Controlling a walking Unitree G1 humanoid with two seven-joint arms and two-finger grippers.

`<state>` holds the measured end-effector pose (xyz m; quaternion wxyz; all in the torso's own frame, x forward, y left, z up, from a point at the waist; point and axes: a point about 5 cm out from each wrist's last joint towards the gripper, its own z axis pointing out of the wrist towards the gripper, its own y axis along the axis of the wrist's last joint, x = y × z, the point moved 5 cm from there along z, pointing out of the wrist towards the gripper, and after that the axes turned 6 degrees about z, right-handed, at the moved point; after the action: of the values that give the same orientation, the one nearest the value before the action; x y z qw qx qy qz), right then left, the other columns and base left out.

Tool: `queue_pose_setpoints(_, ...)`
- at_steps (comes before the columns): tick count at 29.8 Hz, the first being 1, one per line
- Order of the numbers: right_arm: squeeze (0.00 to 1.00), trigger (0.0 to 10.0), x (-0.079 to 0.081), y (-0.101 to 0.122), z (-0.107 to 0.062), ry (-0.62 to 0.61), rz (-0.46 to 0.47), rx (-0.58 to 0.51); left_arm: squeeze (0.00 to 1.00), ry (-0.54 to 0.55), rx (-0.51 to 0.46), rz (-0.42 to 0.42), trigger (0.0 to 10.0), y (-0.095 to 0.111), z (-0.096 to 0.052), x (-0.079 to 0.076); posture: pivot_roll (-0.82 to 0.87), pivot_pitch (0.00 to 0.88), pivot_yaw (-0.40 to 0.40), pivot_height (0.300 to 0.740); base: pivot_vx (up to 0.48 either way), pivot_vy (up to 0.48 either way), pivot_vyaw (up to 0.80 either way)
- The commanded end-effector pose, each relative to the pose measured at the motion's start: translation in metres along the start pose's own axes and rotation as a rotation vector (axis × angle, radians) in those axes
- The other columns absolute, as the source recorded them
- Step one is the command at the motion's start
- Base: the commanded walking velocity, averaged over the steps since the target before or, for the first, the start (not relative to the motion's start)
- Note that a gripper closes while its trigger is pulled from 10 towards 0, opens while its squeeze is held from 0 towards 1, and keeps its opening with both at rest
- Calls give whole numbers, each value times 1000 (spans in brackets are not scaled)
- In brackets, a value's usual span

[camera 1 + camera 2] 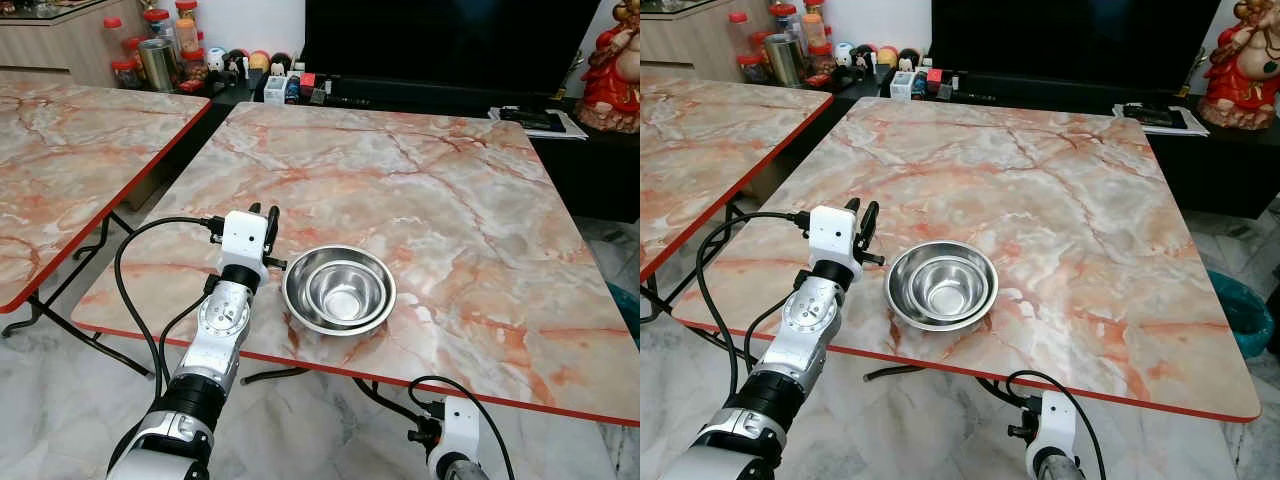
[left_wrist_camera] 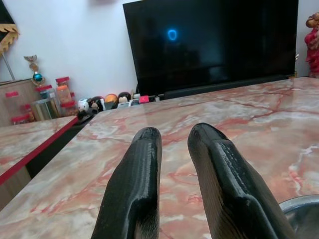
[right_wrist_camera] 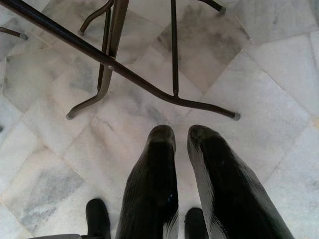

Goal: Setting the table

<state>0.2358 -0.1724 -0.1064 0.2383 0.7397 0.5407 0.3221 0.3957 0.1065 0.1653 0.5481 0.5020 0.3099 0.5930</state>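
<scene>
Left gripper [image 1: 264,214] fingers nearly closed, empty, just left of stacked shiny steel bowls [image 1: 339,288] on marble-patterned table [image 1: 450,200]. Right gripper [image 3: 182,137] nearly closed, wrist view shows grey marble floor [image 3: 259,69].

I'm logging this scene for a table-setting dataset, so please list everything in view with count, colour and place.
Nested round stainless-steel bowls: two, silver, near edge of the middle table, beside the left tool.
Marble-patterned folding tables with red edging: two, pink-orange; second one to the robot's left.
Flat black television screen: one, behind the table.
Red-lidded clear storage jars: several, far left.
Red and gold figurine: one, far right.
Teal bin: one, floor at right.
Grey marble floor tiles: under the tables.
Left tool: black fingers nearly together, over the table, apart from the bowls.
Right tool: hanging below the table edge.
</scene>
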Motion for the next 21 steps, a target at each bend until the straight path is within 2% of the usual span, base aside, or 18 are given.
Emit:
queue_pose_setpoints(1, 0, 10000, 1, 6, 1, 2, 7, -21, 0, -6, -5, 1, 10000, 4, 4, 0, 25, 0, -23, 740, 0, 0, 0)
queue_pose_setpoints(21, 0, 10000, 3, 6, 2, 7, 1, -19, 0, -23, -7, 3, 10000, 4, 4, -3, 22, 0, -14, 740, 0, 0, 0)
